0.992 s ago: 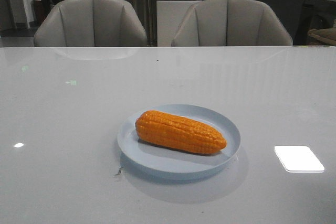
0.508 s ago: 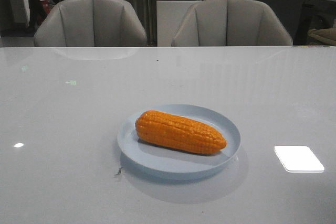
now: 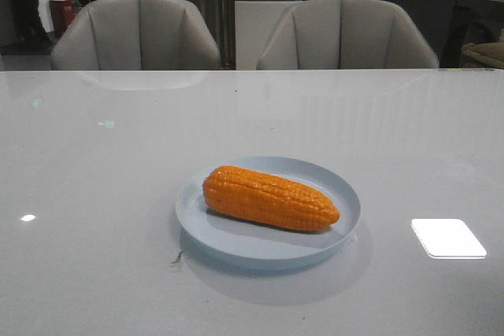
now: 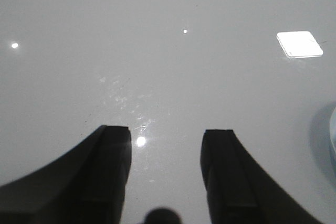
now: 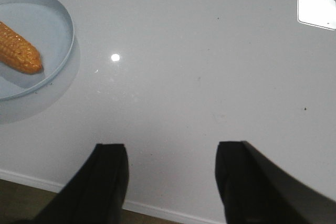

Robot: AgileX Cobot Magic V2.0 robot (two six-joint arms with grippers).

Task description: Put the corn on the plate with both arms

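The orange corn (image 3: pixel 269 198) lies on its side on the pale-blue plate (image 3: pixel 339 186) in the middle of the table, tapered end to the right. Neither arm shows in the front view. In the right wrist view the corn's tapered end (image 5: pixel 20 52) and part of the plate (image 5: pixel 62 19) show, well apart from my right gripper (image 5: pixel 173 153), which is open and empty above the table's near edge. My left gripper (image 4: pixel 166 136) is open and empty over bare table. A sliver of the plate's rim (image 4: pixel 332 137) shows at the edge of the left wrist view.
Two grey chairs (image 3: pixel 138 33) (image 3: pixel 346 33) stand behind the white table's far edge. A bright light reflection (image 3: pixel 448 238) lies on the table right of the plate. The table's near edge and the floor (image 5: pixel 21 203) show under my right gripper.
The corn and plate have not moved. Only people in the far background have shifted.
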